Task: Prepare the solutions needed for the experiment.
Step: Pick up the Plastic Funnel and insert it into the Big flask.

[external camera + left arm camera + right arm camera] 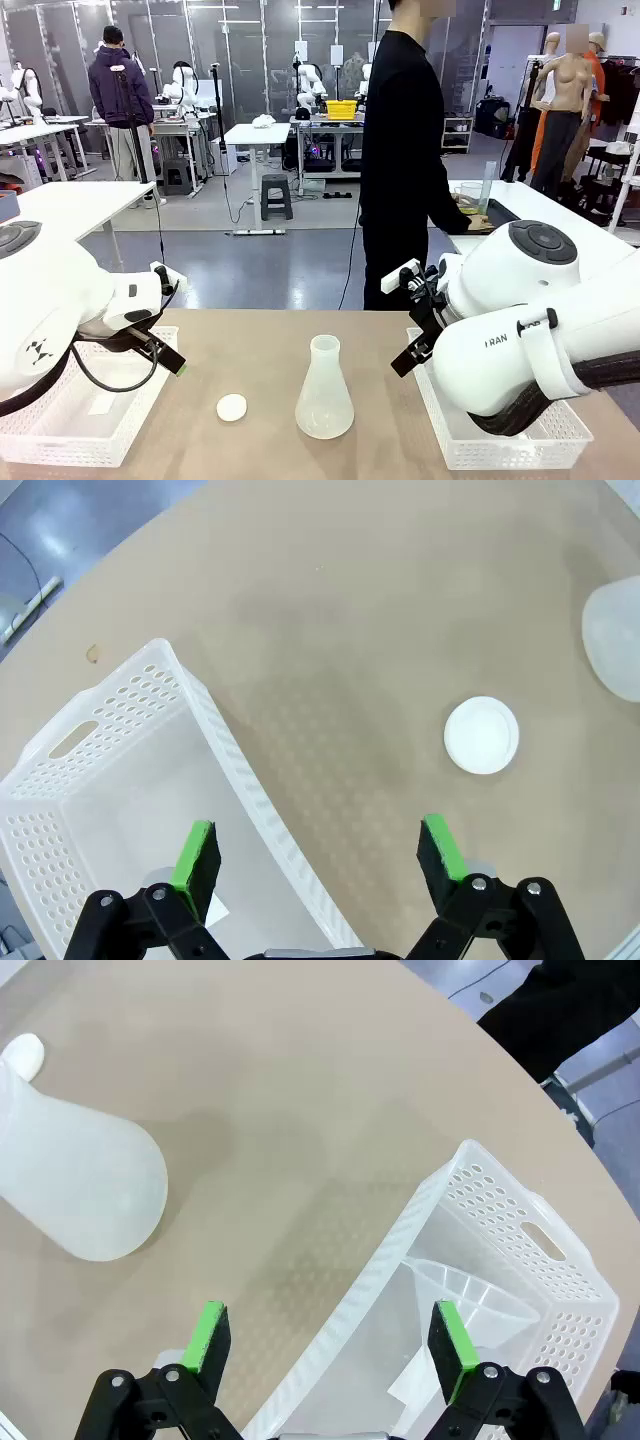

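A frosted conical flask (324, 390) stands upright at the middle of the tan table, and I make out no liquid in it; the pale yellow solutions are out of view. A small white round cap (231, 407) lies on the table to its left. My left gripper (318, 852) hangs open over the right rim of the left basket (230, 770), with the cap (481, 735) ahead and the flask's edge (615, 640) farther off. My right gripper (330, 1337) is open above the left rim of the right basket (500, 1175), the flask (80, 1190) lying off to its side.
The right basket (500, 435) holds a clear funnel (470, 1295). The left basket (80, 405) holds a slip of paper. A person in black (400, 150) stands at the far side, turned to a side table with a tall clear cylinder (489, 185).
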